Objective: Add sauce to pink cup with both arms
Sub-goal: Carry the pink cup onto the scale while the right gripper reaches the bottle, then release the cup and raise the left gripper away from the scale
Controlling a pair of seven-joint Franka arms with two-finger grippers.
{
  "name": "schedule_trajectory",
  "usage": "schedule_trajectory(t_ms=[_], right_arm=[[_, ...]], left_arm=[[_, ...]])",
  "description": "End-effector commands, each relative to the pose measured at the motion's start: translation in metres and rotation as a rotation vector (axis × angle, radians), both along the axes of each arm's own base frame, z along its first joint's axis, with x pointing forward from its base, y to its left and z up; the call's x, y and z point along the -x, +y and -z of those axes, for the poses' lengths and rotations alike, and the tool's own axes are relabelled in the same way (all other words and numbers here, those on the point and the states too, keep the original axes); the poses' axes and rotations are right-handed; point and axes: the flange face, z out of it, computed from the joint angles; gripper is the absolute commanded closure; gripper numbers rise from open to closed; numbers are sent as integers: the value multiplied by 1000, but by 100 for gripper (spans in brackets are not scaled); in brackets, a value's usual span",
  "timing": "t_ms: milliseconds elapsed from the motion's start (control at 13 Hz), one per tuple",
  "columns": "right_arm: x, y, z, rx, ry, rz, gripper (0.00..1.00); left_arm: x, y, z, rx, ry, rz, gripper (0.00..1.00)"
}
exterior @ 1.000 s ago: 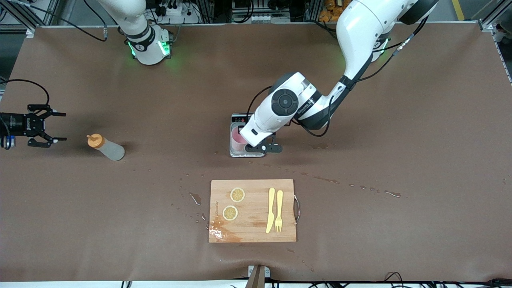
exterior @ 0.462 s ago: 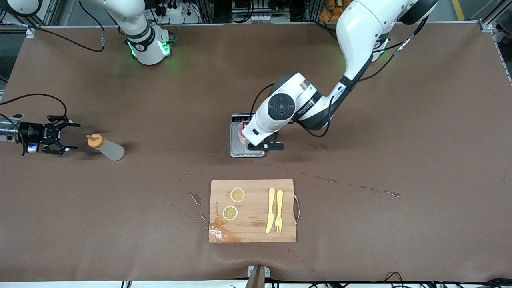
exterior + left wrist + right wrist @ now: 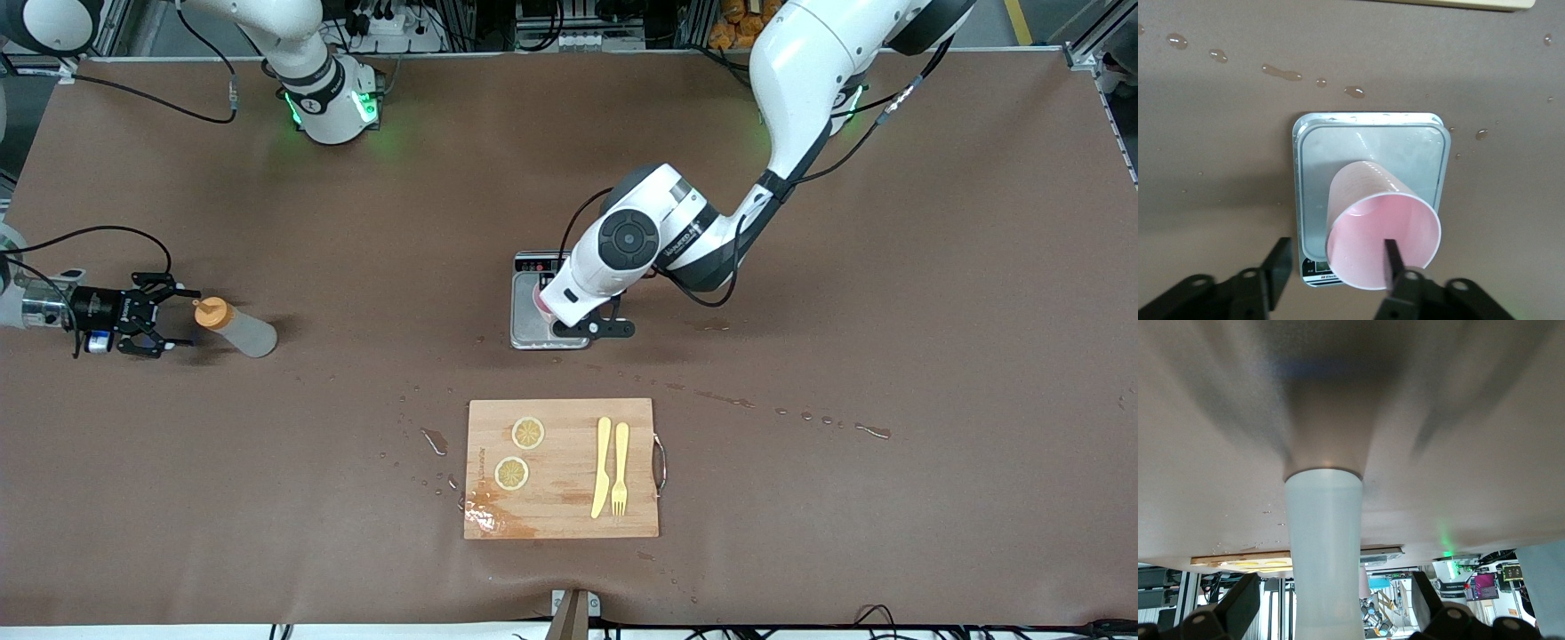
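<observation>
Left tool: fingers spread, one inside the pink cup, gripping nothing; cup on scale.
Right tool: fingers wide, astride sauce bottle cap.

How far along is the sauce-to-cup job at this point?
Early. Done: the pink cup stands on the scale, with the left gripper open, one finger inside the rim and one outside. In hand: the right gripper, open, has reached the lying sauce bottle at its orange cap. Left: gripping, carrying and squeezing.
</observation>
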Motion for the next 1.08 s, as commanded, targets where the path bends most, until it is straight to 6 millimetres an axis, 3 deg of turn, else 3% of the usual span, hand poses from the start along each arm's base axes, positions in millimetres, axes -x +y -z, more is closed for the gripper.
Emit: schedule_trajectory(t_ms=[0,385,462,692,1000], right_arm=[[-9,10,18,-29,-32,4,0],[-19,36,33,-68,-35,0,0],[-20,38,37,-63,-41,-2,0],[-22,45,38,-64,-38,-14,0],[-24,56,39,-76,-32,-28,0]], left_arm=[[-6,6,-18,-8,-34,11,0],[-47,62,-93,-37,-179,-20,0],[-54,81,-109,-87,-205,4,0],[-79,150,-140,-173,-224,82,0],[-121,273,-178,-206,-239,66,0]])
